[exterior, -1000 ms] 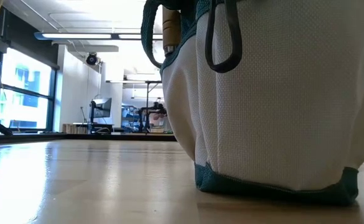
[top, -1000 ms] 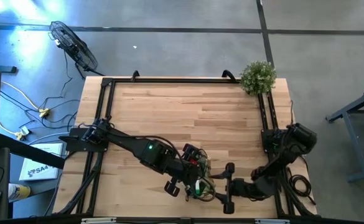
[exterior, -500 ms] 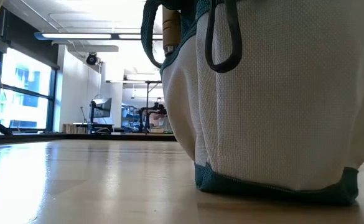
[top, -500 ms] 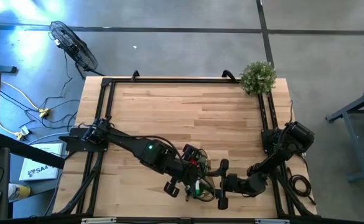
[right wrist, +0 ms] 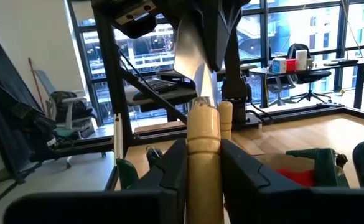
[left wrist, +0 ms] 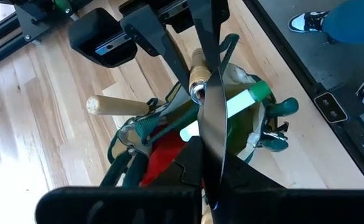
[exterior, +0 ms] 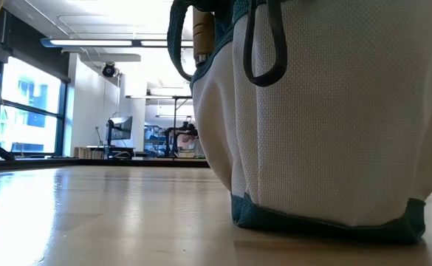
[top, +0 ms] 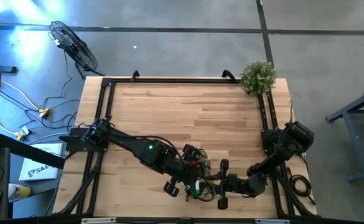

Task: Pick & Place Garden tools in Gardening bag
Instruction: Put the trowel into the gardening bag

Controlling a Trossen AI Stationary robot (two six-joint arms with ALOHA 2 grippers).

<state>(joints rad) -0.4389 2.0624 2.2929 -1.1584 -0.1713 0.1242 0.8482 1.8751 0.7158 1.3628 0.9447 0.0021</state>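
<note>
High view gave me little: both arms met over the bag (top: 200, 182) at the table's (top: 188, 112) 6 o'clock edge, hiding nearly all of it. Low view showed only the bag's pale wall (exterior: 334, 125), cut off above, with one wooden handle (exterior: 203, 33) poking from its rim. From the right wrist I saw the right gripper (right wrist: 204, 163) pinched tight on a trowel (right wrist: 203, 149) by its pale handle, blade up. From the left wrist I saw the left gripper (left wrist: 210, 152) clamped on that trowel's blade (left wrist: 214, 118), its fingertips hidden behind the metal. Under it the bag held another wooden handle (left wrist: 116, 106), a red piece (left wrist: 166, 152) and something green-and-white (left wrist: 238, 102), half covered.
</note>
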